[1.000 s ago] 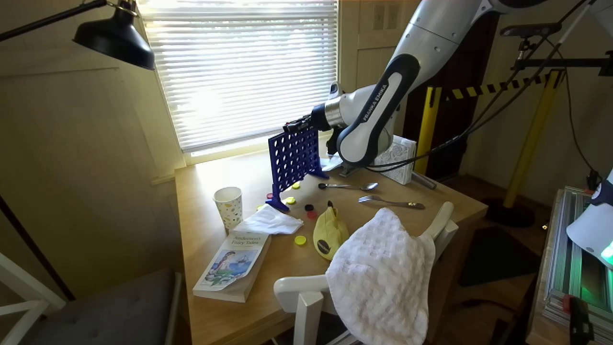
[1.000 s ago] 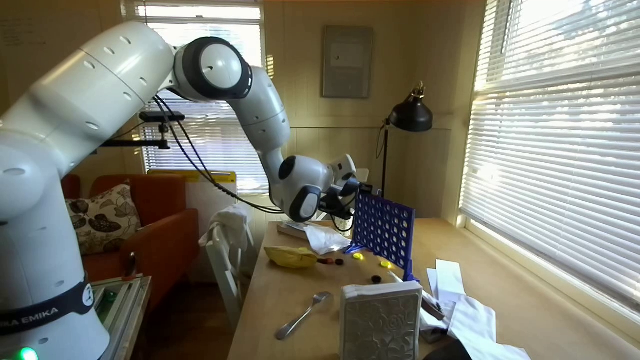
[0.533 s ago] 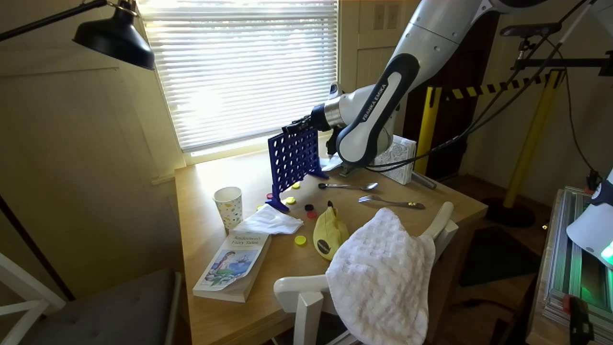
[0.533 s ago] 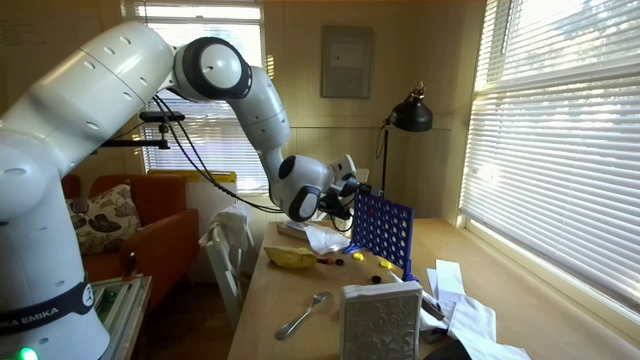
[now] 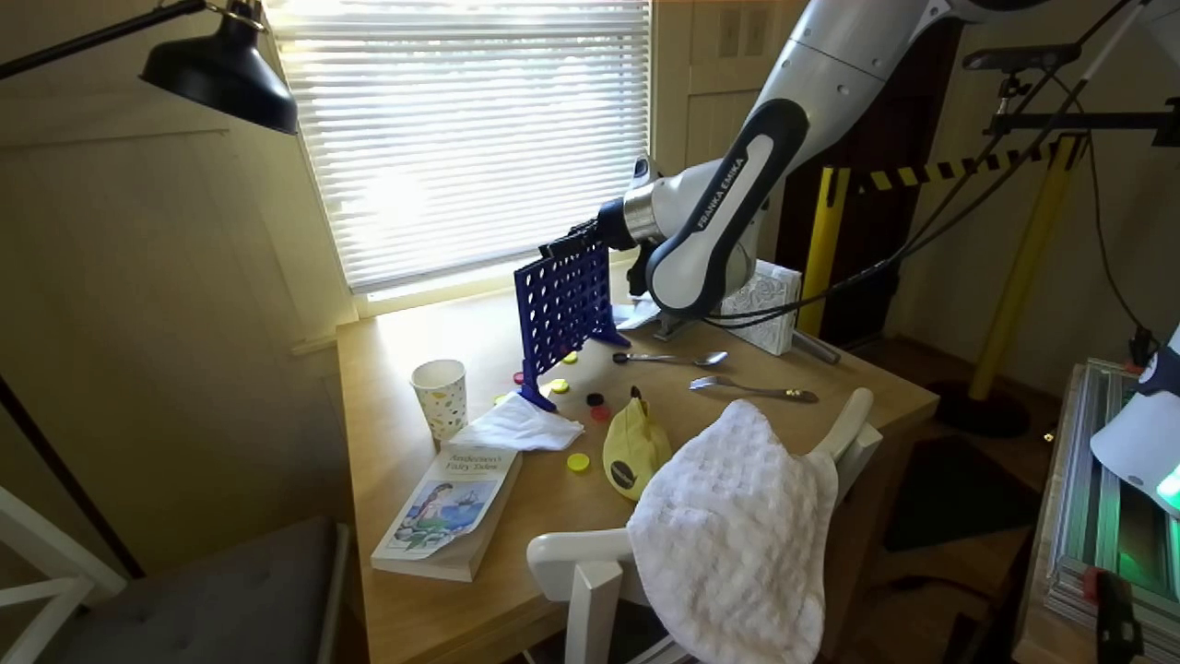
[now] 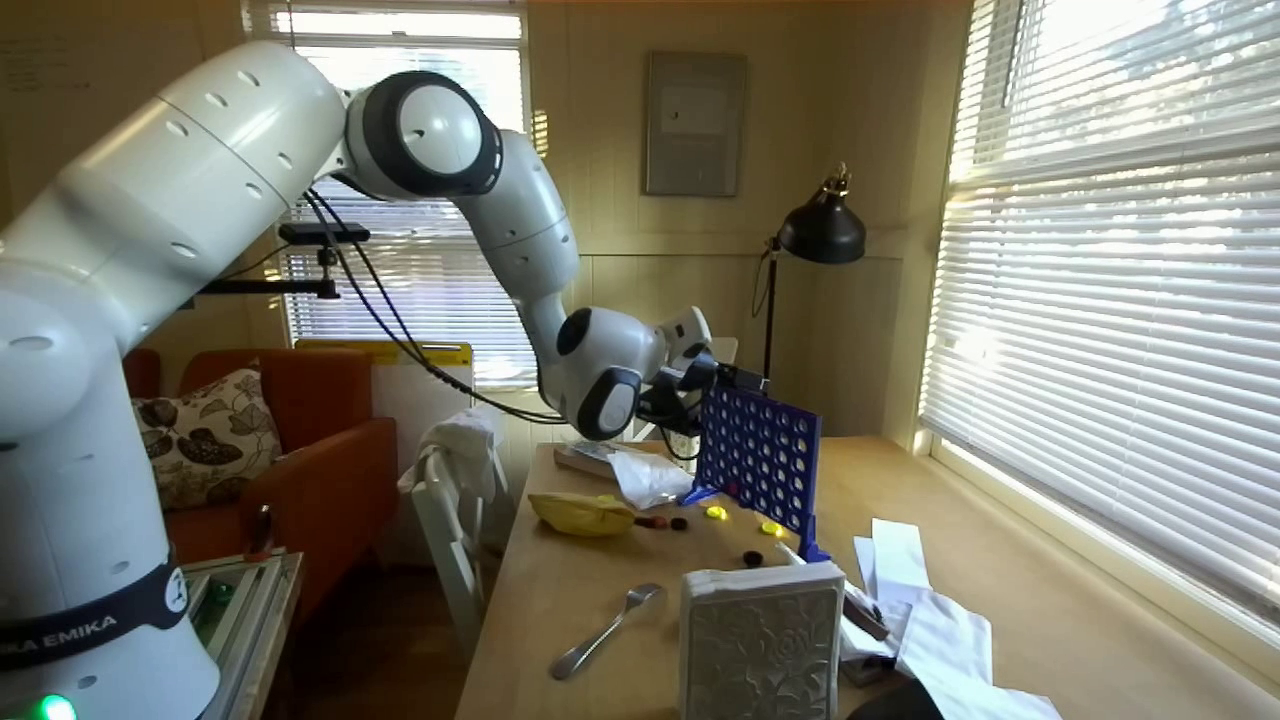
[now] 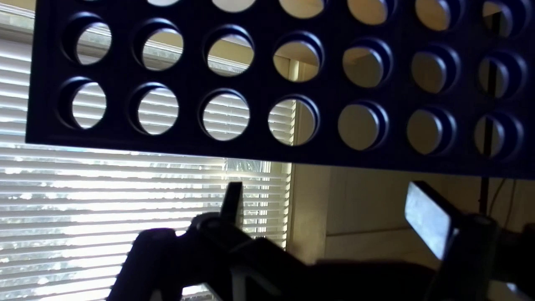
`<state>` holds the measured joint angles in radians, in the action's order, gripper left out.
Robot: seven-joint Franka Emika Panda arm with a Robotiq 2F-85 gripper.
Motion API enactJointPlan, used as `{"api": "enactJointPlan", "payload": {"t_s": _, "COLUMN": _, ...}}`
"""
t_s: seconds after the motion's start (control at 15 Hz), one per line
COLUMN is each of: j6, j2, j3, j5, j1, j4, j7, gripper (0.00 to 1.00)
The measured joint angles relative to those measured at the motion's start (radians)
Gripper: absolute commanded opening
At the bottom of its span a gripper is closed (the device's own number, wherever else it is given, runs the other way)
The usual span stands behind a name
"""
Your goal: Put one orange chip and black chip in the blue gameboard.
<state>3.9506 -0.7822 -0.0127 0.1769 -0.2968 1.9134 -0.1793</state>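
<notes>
While your gripper (image 7: 328, 198) stands empty, fingers (image 7: 427, 219) wide apart, near the top of the blue gameboard (image 7: 261, 85), the reddish-orange chip (image 6: 733, 489) seems seated low inside, leaving a black chip (image 6: 752, 559) on the table (image 6: 560, 570) to add.

Dark-blue plastic round-holed gameboard (image 7: 261, 88) upright; round red chip (image 6: 733, 490) in bottom row; two round black chips (image 5: 595, 399) flat nearby.

Arched High, Spread at the Tip

Found arm (image 6: 225, 150) raised in an arch, bent at the elbow (image 6: 440, 132), sloping down beyond it. Noted wrist (image 5: 687, 195) pitched slightly downward in an exterior view. Observed gripper (image 7: 325, 196) spread, with fingers (image 7: 428, 221) standing well apart.
</notes>
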Motion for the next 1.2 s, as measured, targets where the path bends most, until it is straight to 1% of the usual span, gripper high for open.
{"api": "enactJointPlan", "payload": {"t_s": 0.33, "j6": -0.001, "j2": 0.046, "j3": 0.0, "j5": -0.002, "j1": -0.012, "j4": 0.009, "j7": -0.033, "gripper": 1.0}}
{"api": "enactJointPlan", "payload": {"t_s": 0.6, "j6": -0.039, "j2": 0.137, "j3": 0.0, "j5": -0.001, "j1": -0.021, "j4": 0.084, "j7": -0.063, "gripper": 1.0}}
{"api": "enactJointPlan", "payload": {"t_s": 0.73, "j6": -0.096, "j2": 0.198, "j3": 0.013, "j5": 0.016, "j1": -0.028, "j4": 0.156, "j7": -0.094, "gripper": 1.0}}
{"api": "enactJointPlan", "payload": {"t_s": 0.93, "j6": -0.209, "j2": 0.301, "j3": 0.053, "j5": 0.075, "j1": -0.051, "j4": 0.285, "j7": -0.153, "gripper": 1.0}}
{"api": "enactJointPlan", "payload": {"t_s": 1.2, "j6": -0.399, "j2": 0.412, "j3": 0.116, "j5": 0.135, "j1": -0.084, "j4": 0.428, "j7": -0.227, "gripper": 1.0}}
